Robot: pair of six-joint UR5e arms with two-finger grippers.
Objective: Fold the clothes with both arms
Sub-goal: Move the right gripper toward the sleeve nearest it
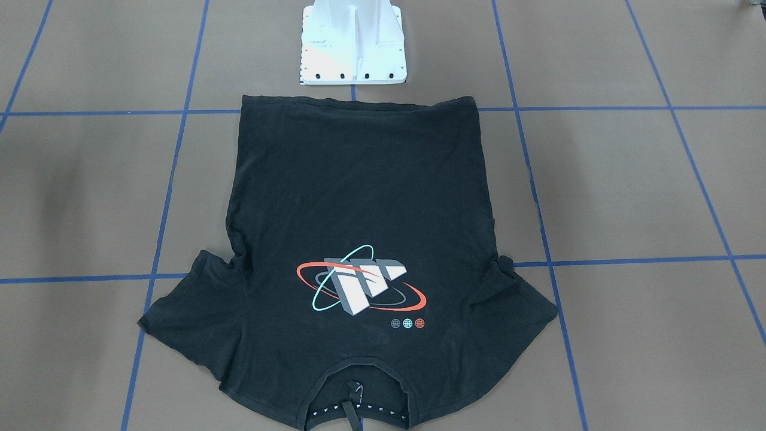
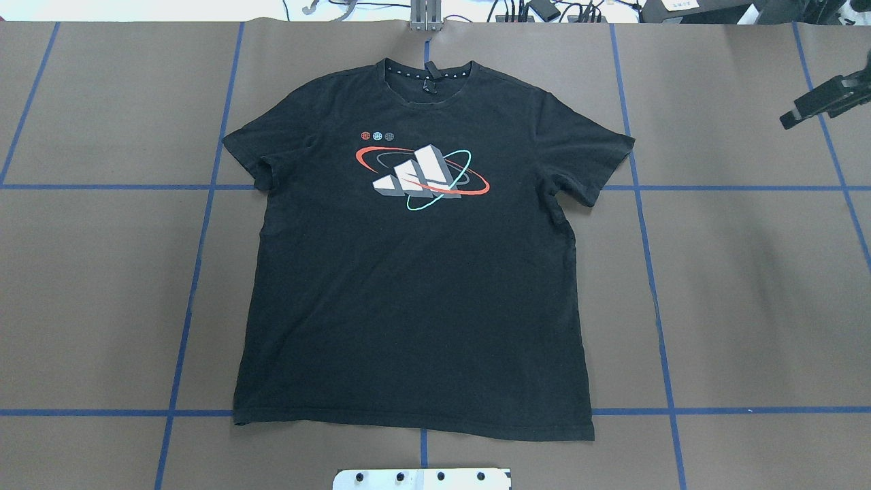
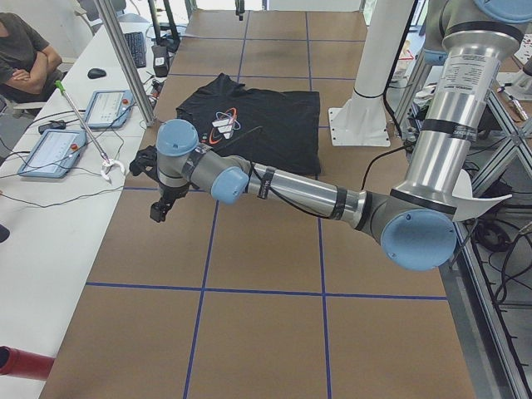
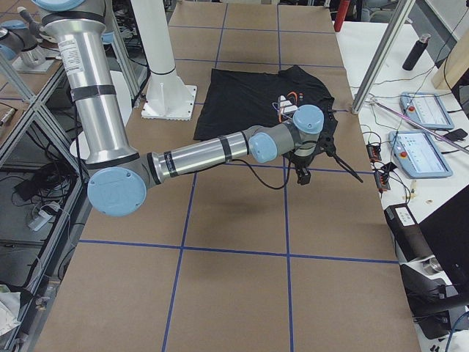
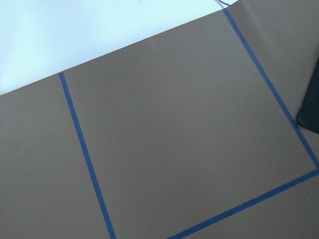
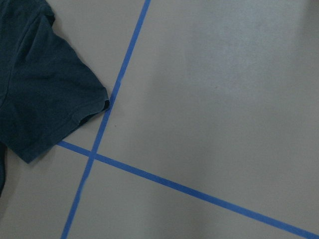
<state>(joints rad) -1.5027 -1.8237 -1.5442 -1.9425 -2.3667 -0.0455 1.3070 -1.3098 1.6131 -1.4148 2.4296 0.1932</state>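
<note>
The black T-shirt (image 2: 415, 272) lies flat and face up on the brown table, collar at the far side, hem toward the robot's base. Its chest graphic (image 1: 359, 286) shows. My left gripper (image 3: 158, 209) hangs above bare table beyond the shirt's left sleeve; I cannot tell whether it is open. The left wrist view shows only a shirt edge (image 5: 311, 112). My right gripper (image 2: 791, 120) hovers off the table to the right of the right sleeve (image 6: 47, 84), apart from it; it also shows in the exterior right view (image 4: 303, 174). Its jaws are not clear.
The white base plate (image 1: 353, 45) stands just behind the hem. Blue tape lines (image 2: 646, 272) grid the table. A side bench with tablets (image 3: 50, 150) and a seated operator (image 3: 25, 58) runs along the far edge. A metal post (image 4: 381, 55) stands there.
</note>
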